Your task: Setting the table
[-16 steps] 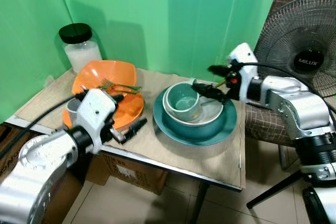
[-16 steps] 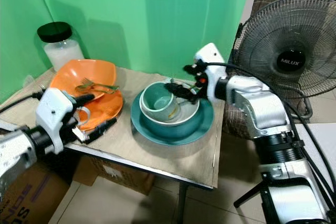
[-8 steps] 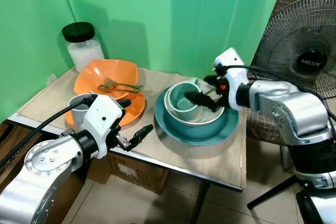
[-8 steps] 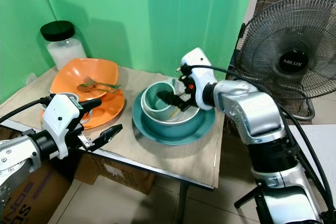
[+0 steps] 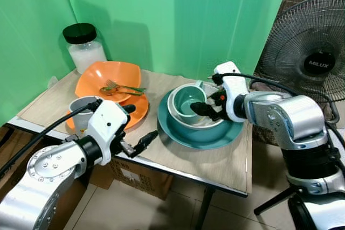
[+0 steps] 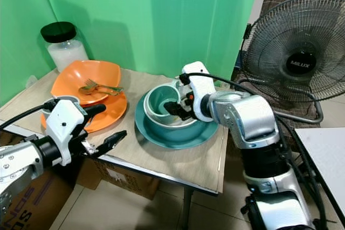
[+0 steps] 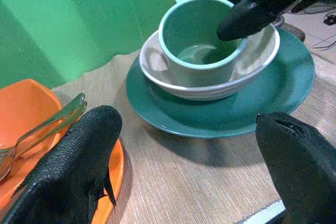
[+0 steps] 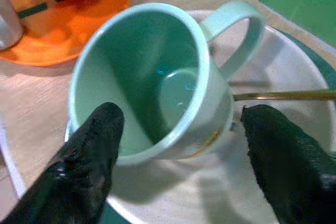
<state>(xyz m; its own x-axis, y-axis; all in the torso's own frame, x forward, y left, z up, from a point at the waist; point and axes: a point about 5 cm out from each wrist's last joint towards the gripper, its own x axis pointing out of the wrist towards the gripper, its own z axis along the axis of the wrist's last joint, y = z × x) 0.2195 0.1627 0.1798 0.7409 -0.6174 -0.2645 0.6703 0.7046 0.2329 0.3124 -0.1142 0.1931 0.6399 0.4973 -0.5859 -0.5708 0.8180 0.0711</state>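
The table (image 5: 226, 173) carried a teal plate (image 5: 215, 136) near its right edge, a white bowl (image 5: 214, 120) on the plate and a pale green mug (image 5: 186, 102) tilted inside the bowl. At the left edge sat an orange plate (image 5: 136, 112) bearing an orange bowl (image 5: 110, 75) with a fork (image 5: 121, 88) across it. The right gripper (image 5: 206, 110) hung at the mug, fingers (image 8: 92, 158) spread wide either side of its wall, empty. The left gripper (image 5: 135, 127) hovered over the front edge, fingers (image 7: 79, 166) parted, holding nothing.
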